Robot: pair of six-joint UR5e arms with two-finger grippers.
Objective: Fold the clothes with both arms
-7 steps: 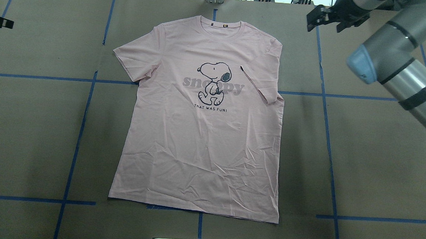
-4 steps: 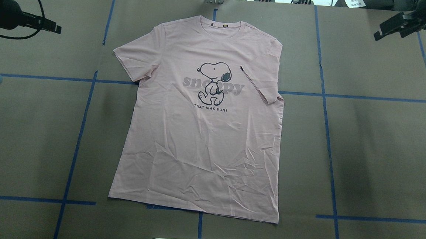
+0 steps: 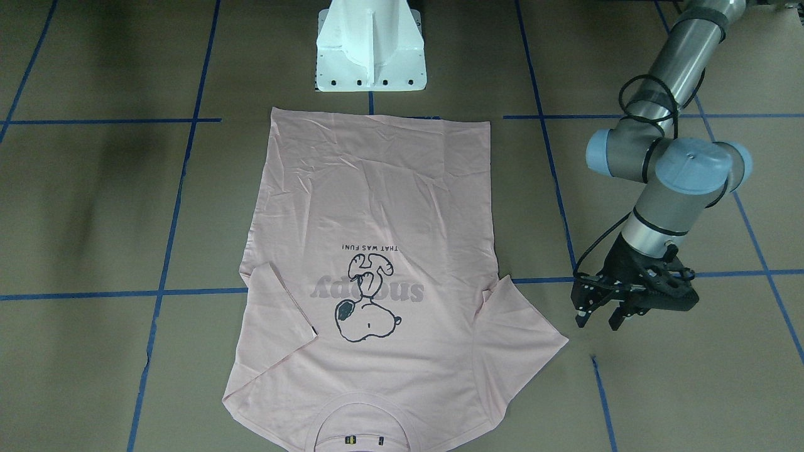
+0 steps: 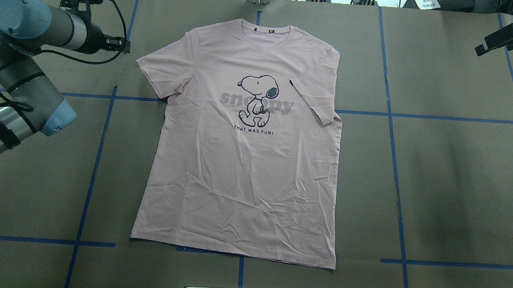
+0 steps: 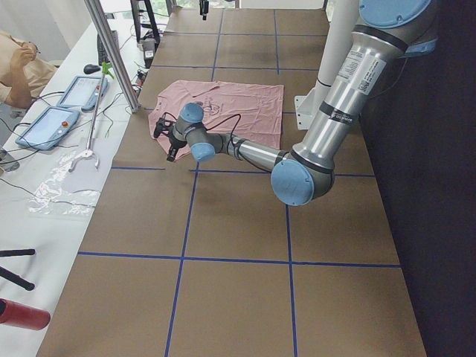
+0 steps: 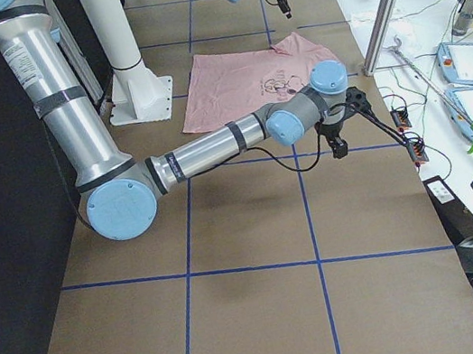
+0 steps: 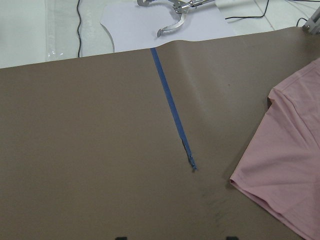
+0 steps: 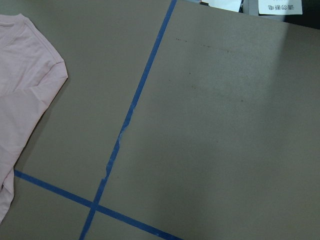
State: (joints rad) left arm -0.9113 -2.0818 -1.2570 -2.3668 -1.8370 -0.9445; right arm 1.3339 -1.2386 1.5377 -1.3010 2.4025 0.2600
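Observation:
The pale pink T-shirt (image 4: 242, 161) lies flat, print up, collar at the far edge; it also shows in the front view (image 3: 377, 201). The sleeve on the overhead view's right (image 4: 315, 98) is folded in over the chest. The other sleeve (image 4: 160, 71) lies spread out. My left gripper (image 3: 598, 323) is open and empty, just off that spread sleeve's outer edge, and shows in the overhead view (image 4: 122, 44). The sleeve's hem shows in the left wrist view (image 7: 285, 170). My right gripper (image 4: 482, 48) is at the far right corner, well clear of the shirt, seen edge-on; it is open and empty.
Blue tape lines (image 4: 95, 161) mark a grid on the brown table cover. The white pedestal base (image 3: 370, 50) stands at the shirt's hem side. A metal post (image 5: 111, 52) and a bench with tablets (image 5: 48, 123) lie beyond the far table edge.
My left arm has swung in from the left edge toward the spread sleeve. My right arm has pulled back to the far right corner. The shirt has not moved.

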